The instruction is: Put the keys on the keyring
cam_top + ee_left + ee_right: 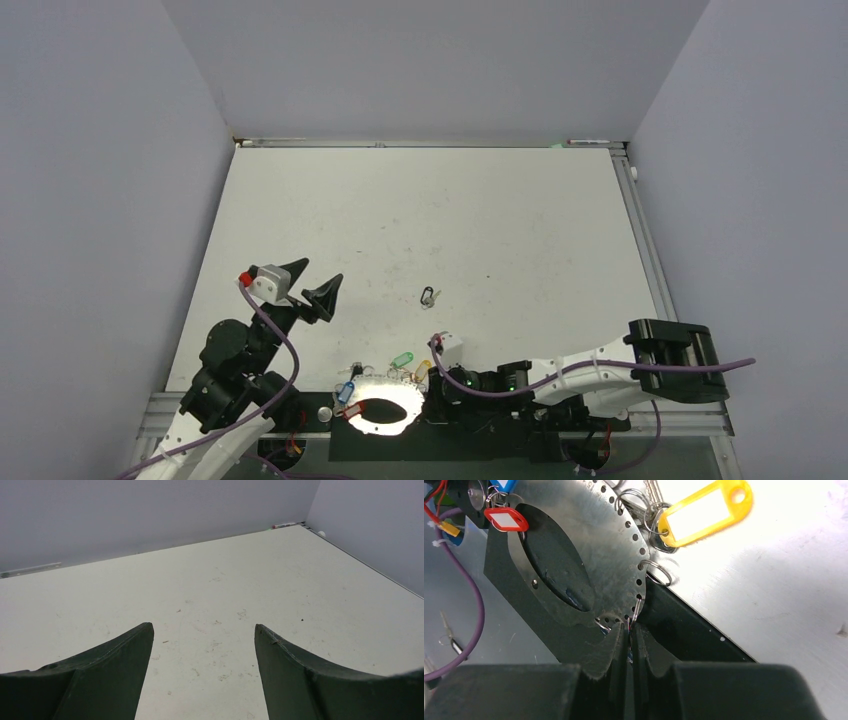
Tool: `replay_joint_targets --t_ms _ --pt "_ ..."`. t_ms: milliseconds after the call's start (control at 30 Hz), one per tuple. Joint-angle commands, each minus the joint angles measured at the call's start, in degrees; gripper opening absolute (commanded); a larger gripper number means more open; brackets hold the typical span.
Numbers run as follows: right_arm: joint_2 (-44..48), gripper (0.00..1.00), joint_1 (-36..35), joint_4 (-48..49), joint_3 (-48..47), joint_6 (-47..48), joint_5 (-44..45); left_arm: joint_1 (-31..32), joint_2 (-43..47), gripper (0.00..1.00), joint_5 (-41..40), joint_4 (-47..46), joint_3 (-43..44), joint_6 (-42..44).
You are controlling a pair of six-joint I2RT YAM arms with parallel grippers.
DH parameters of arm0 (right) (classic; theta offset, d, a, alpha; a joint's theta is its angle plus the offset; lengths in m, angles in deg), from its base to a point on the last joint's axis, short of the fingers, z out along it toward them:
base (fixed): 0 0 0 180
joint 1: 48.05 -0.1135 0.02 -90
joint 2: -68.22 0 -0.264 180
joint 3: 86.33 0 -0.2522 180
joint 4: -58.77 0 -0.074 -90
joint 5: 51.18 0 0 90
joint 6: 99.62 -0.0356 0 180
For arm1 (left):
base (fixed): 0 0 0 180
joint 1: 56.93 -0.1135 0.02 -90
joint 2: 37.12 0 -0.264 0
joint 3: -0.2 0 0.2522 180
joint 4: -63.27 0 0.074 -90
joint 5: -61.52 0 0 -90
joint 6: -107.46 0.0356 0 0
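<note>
Going left to right: the left gripper (pixel 322 270) hangs over the bare table (pixel 420 200) at about 10 o'clock from the keyring, fingers spread wide, nothing in them.

Next is the keyring (pixel 594 545) itself, a flat metal loop with holes round its rim, parked on a black block (pixel 496 560) at the near edge. It already carries a bunch: blue tag (pixel 347 390) and red tag (pixel 506 519) around its 9 o'clock, green tag (pixel 402 359) at 12, yellow tag (pixel 704 512) at 1. So I'd call this mostly done.

What's left, far as I can see, is the silvery key (pixel 428 296) on its black clip. It lies alone at 1 o'clock, well apart from the loop.

The right gripper (pixel 629 629) is at the 3 o'clock rim, fingers pressed together right by a small wire ring (pixel 638 607). Can't tell if it's actually nipping anything.
</note>
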Motion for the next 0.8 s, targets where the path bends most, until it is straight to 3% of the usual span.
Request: replay_joint_targets --t_ms 0,133,233,500,633,767 --pt "4.4 0.05 -0.5 -11.9 -8.5 3.4 5.2 -0.4 2.1 0.71 5.5 -2.2 -0.2 1.3" --pt "6.8 0.05 -0.1 -23.7 -18.6 5.0 13.4 -0.4 3.9 0.71 9.6 -4.6 -1.0 1.5" --pt "7.7 0.05 1.0 -26.7 -24.3 6.1 17.1 -0.4 4.1 0.71 13.0 -6.9 -1.2 1.5" --pt "8.0 0.05 6.2 -30.4 -35.5 7.2 17.7 -0.4 -0.5 0.71 21.3 -9.7 2.9 2.7" --pt "9.0 0.05 8.2 -34.5 -40.0 4.7 18.5 -0.3 -2.3 0.67 31.2 -12.0 3.6 6.8" --pt "10.9 0.05 9.7 -36.1 -41.5 1.8 19.0 0.1 -3.7 0.71 40.1 -15.7 1.4 11.1"
